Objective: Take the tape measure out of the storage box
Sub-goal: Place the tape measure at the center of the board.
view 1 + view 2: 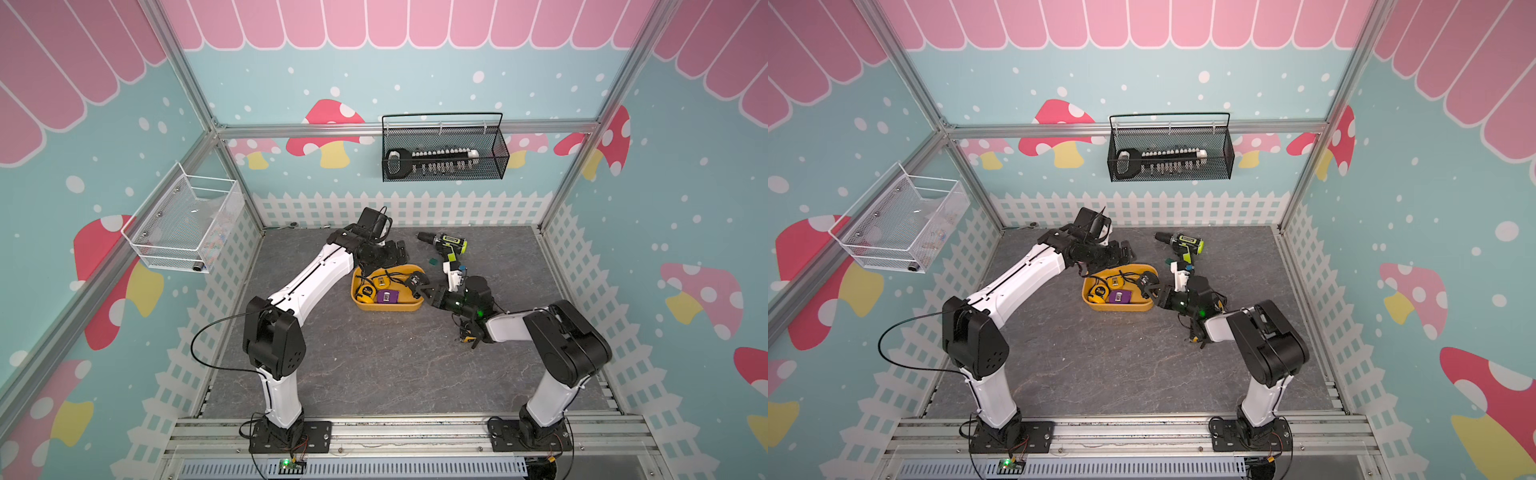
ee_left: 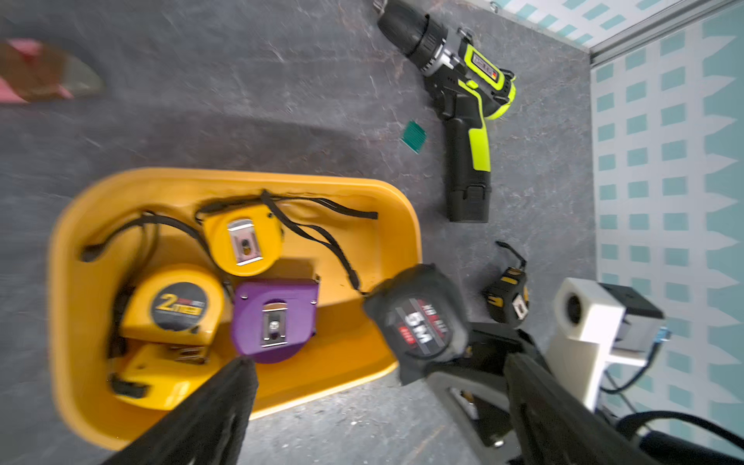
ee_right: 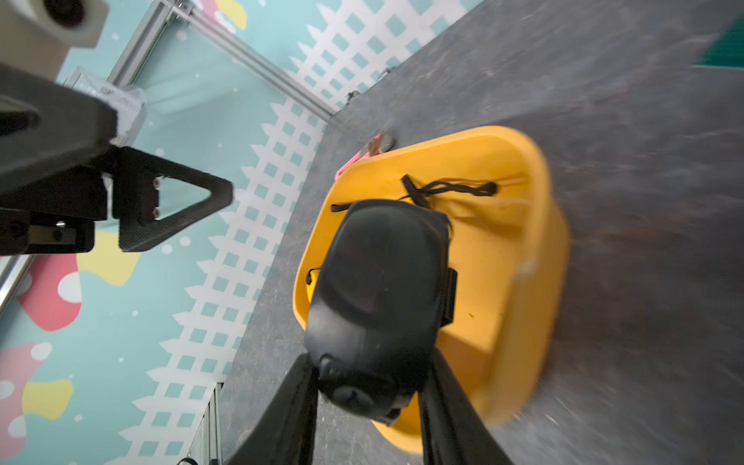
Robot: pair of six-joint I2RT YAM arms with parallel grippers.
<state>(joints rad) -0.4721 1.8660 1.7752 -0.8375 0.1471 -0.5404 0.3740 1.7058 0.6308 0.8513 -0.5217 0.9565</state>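
Four other tape measures (image 2: 275, 318) were counted lying in the storage box (image 1: 388, 308). A fifth, the black tape measure (image 2: 418, 322), was found clamped at one end by the right gripper (image 1: 420, 289) and raised over the box's end nearest that arm. The left gripper (image 1: 397, 252) was noted spread wide and empty by the far rim. The case was judged rigid, compact and fairly heavy. Its wrist strap (image 2: 322, 237) trailed into the box and was considered liable to snag.

In the left wrist view a large "2" with a smaller, blurred "m" stands on the round black label of a yellow tape (image 2: 177, 306) in the box (image 2: 249, 177), and "5M" in white on the black tape (image 2: 418, 326) — its red marks and the drill (image 2: 475, 80) plate are unreadable.
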